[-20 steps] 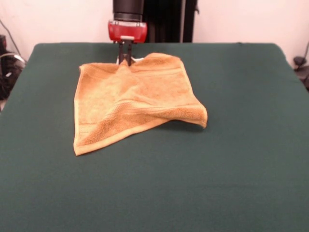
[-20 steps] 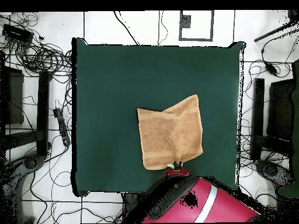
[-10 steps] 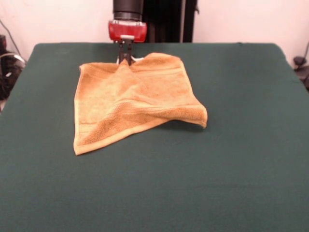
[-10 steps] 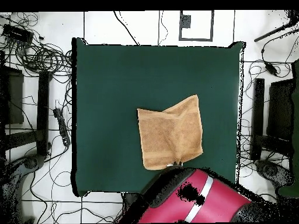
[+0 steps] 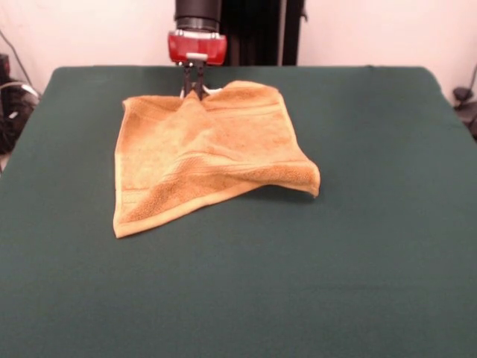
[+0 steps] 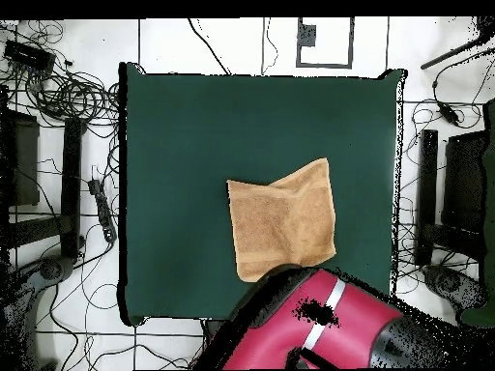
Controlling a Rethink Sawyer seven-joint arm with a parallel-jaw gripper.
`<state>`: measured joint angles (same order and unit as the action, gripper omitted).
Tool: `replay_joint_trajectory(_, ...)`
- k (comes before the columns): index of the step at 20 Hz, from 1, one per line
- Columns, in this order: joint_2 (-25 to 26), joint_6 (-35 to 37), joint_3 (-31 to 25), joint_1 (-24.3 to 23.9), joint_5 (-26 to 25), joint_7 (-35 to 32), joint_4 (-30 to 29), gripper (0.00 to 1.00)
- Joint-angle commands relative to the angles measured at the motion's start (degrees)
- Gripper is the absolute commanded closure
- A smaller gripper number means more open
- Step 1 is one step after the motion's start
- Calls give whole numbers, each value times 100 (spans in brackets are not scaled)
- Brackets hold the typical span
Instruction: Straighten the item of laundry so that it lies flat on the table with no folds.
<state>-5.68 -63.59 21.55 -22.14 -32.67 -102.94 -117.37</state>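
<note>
The golden-orange towel [image 5: 201, 153] lies on the green table [image 5: 358, 246], left of centre in the front view. Its right part is folded over, with a thick rolled corner at the right. Its far edge is pinched up into a small peak. My gripper [image 5: 193, 92] hangs from the red wrist at that peak, shut on the towel's far edge. In the overhead view the towel [image 6: 280, 227] lies near the table's bottom edge [image 6: 174, 314], and the red arm [image 6: 319, 324] covers the gripper and the towel's lower edge.
Cables [image 6: 68, 87] and dark equipment lie on the floor round the table in the overhead view. The robot's black pedestal [image 5: 253, 30] stands behind the table's far edge.
The towel and gripper hold nearly still in the front view. In the overhead view the red arm has swung up and left, now covering the towel's lower edge.
</note>
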Motion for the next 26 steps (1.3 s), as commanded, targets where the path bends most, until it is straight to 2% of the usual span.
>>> replay_joint_trajectory(1, 1634, 2207, -320, 221, 400, -690, 90, 100)
replay_joint_trajectory(14, 1736, 2273, -173, 272, 348, -592, -17, 100)
replay_joint_trajectory(26, 2024, 1643, 63, 367, 399, -618, -99, 100)
